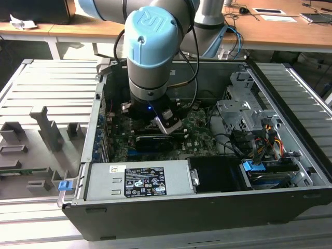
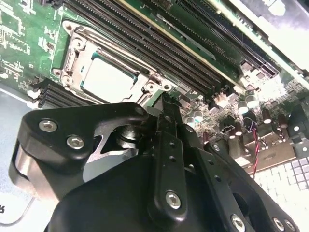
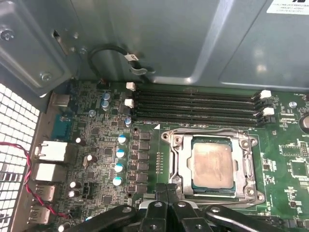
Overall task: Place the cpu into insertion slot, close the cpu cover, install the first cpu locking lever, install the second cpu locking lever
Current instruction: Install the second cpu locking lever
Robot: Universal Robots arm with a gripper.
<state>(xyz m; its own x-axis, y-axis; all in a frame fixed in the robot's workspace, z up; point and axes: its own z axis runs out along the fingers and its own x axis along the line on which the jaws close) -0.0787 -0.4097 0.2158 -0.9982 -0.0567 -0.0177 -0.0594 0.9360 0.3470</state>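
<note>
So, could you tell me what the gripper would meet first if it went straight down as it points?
Probably the motherboard just beside the cpu cover; the gripper hangs over that edge, though depth is unclear.

The computer case (image 1: 207,207) lies open on the surface (image 1: 46,88), the motherboard (image 1: 197,132) flat in its bottom. In the first wrist view the cpu (image 3: 212,166) sits in the insertion slot (image 3: 179,166), with the cpu cover (image 3: 247,166) down around it. The memory slots (image 3: 193,104) run just beside the socket, between it and the case wall (image 3: 183,38). The tool (image 3: 167,205) hangs just beside the socket's near edge.
</note>
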